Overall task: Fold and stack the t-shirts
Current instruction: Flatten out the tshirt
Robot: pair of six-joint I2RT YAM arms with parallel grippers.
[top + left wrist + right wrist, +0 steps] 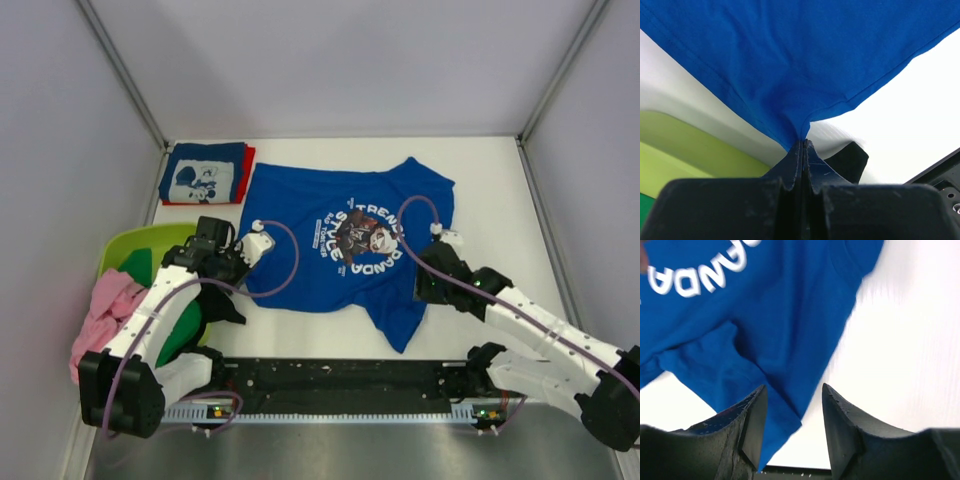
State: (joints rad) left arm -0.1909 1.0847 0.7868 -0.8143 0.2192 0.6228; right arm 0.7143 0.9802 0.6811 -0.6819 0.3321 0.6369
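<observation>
A large royal blue t-shirt (340, 240) with a dark graphic print lies spread on the white table. My left gripper (248, 255) is shut on its left edge; in the left wrist view the blue cloth (800, 55) is pinched between the closed fingertips of the gripper (804, 142) and pulled into a peak. My right gripper (425, 285) is open over the shirt's right sleeve; in the right wrist view the blue sleeve (765, 315) lies beneath the spread gripper (792, 395), not gripped. A folded navy tee with white print (203, 172) lies on a red one (250, 165) at the back left.
A lime-green tub (150, 245) stands at the left and also shows in the left wrist view (690, 150). A green shirt (180, 325) lies in it and a pink shirt (105, 310) hangs over its near rim. Grey walls enclose the table. A black rail (340, 375) runs along the near edge.
</observation>
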